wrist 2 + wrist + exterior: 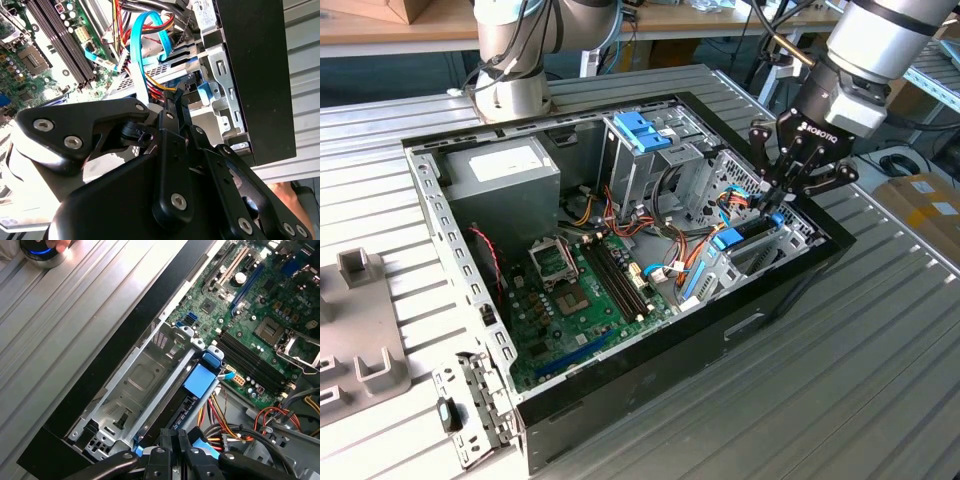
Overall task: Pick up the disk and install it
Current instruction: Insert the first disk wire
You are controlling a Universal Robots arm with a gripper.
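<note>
The end effector [777, 205] is low at the drive bay of the open computer case [650, 375], on the exterior view's right. Its fingers [172, 440] are drawn close together, pinching the far end of the disk [752, 232]. The disk stands on its edge in the metal drive bay [135, 385], and its light-blue carrier rail [201, 380] shows along the top. It seems to be seated for the most part already, so I judge that the step in hand is the last pushing-in.

To do this step well, the push should go straight along the slot, so the rail stays inside the bay guides and does not jam. The blue data cable [142, 47] and the coloured power wires [222, 412] lie just beside the fingers. They could be caught or pressed, so the fingers should stay narrow on the disk's end.

The case lies on its side on a ribbed metal worktop [880, 370], with the motherboard [582, 290] visible. A grey fixture [355, 330] sits at the exterior view's left. At the far side are the base of a second robot arm [510, 70] and wooden benches [390, 30].
</note>
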